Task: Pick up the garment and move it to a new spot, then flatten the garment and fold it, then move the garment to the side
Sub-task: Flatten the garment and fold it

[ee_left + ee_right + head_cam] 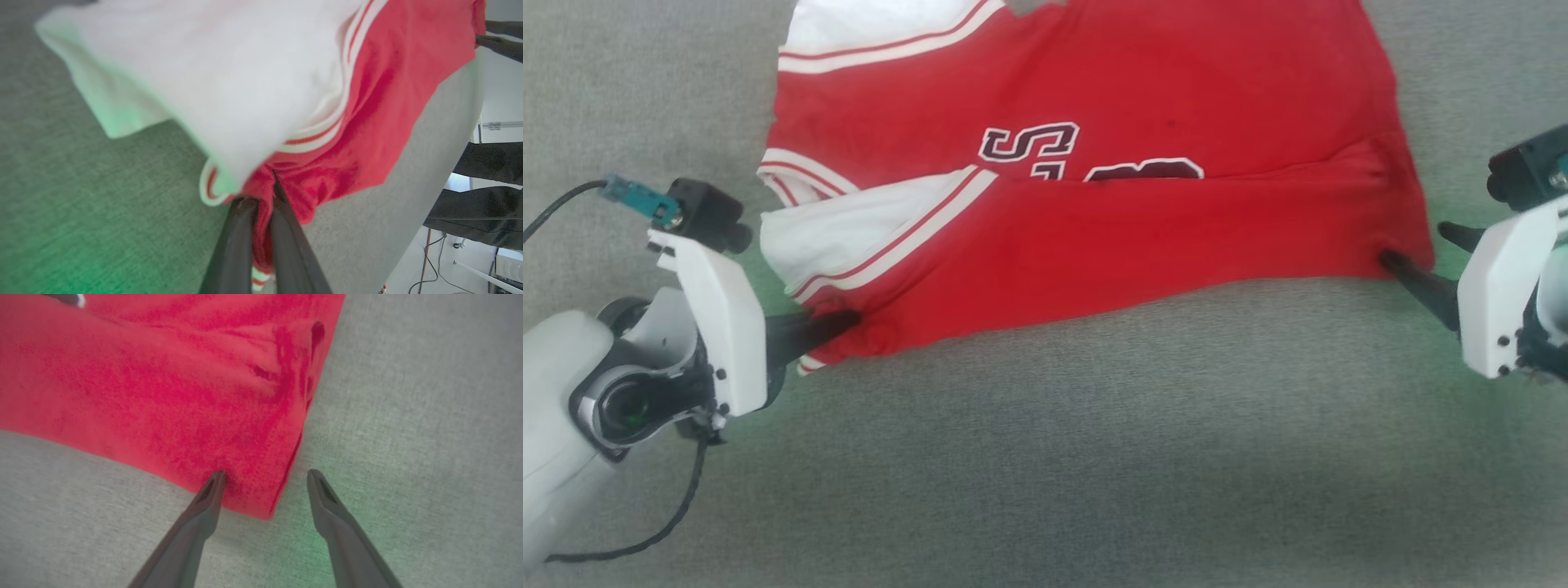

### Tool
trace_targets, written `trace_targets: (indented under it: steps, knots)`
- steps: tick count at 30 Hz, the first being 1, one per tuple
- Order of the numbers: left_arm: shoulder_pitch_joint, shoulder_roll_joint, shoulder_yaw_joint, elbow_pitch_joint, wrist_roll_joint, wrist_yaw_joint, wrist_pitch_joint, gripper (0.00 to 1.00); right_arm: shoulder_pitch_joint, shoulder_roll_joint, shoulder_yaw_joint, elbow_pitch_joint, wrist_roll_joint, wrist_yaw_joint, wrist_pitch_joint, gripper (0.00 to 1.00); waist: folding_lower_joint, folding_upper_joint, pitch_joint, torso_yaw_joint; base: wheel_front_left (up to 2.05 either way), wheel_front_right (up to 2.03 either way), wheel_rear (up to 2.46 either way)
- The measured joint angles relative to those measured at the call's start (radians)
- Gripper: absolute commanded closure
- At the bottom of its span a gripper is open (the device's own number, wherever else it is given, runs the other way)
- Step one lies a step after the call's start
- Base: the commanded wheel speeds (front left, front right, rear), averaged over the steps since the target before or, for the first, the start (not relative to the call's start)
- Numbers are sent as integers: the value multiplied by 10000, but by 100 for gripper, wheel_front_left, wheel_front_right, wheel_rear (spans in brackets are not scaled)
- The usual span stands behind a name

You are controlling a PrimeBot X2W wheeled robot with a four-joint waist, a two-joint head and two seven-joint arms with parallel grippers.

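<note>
Red jersey (1094, 237) pinched at one corner, straddled at the other

Grey cloth covers the bench (1045, 457). The jersey lies across its far half. Its near part is folded up over the front, so the fold cuts off the lower half of the dark maroon lettering (1029, 143). A white sleeve (849, 233) with red-and-white striped trim lies on top at the robot's left end.

The left tool (837, 322) comes in from the near left and is clamped narrow on the bunched red cloth just below that sleeve. In the left wrist view its two dark fingers (241, 245) lie close together with a strip of red fabric squeezed between them.

The right tool (1413, 243) stands wide at the jersey's near right corner. In the right wrist view one fingertip (214, 484) touches the red cloth and the other sits over the bare bench just beside the hem. The corner lies between them, and nothing is gripped.
</note>
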Motion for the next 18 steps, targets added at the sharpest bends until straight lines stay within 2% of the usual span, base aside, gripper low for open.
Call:
trace_targets:
  steps: [4, 5, 6, 7, 8, 14, 18]
  knots:
    - [-133, -186, 10, -50, 117, -130, -136, 100, -466, -92, 128, 399, -25, 0, 1252, 0, 0, 0, 219, 189, 0, 0, 0]
    - [-163, -234, 15, -48, 130, -157, -178, 100, -555, -79, 109, 443, -33, 0, 1396, 11, 0, 0, 266, 239, 0, 0, 0]
    - [-195, -293, 17, -35, 136, -173, -226, 100, -631, -42, 65, 497, -56, 0, 1484, 51, 0, 0, 307, 291, 0, 0, 0]
    - [-223, -362, 17, -19, 165, -203, -257, 100, -687, -19, 61, 523, -77, 0, 1547, 85, 0, 0, 338, 341, 0, 0, 0]
    - [-254, -428, 17, 6, 199, -224, -307, 100, -706, -8, 58, 545, -88, 0, 1569, 100, 0, 0, 359, 390, 0, 0, 0]
    - [-193, -709, -31, 207, 499, -311, -807, 100, -462, -46, -56, 510, 10, 0, 1555, 100, 0, 0, 179, 577, 0, 0, 0]
    - [182, -631, -48, -2, 550, -332, -1172, 100, 286, -265, -288, 155, 173, 0, 1517, 100, 0, 0, -205, 669, 0, 0, 0]
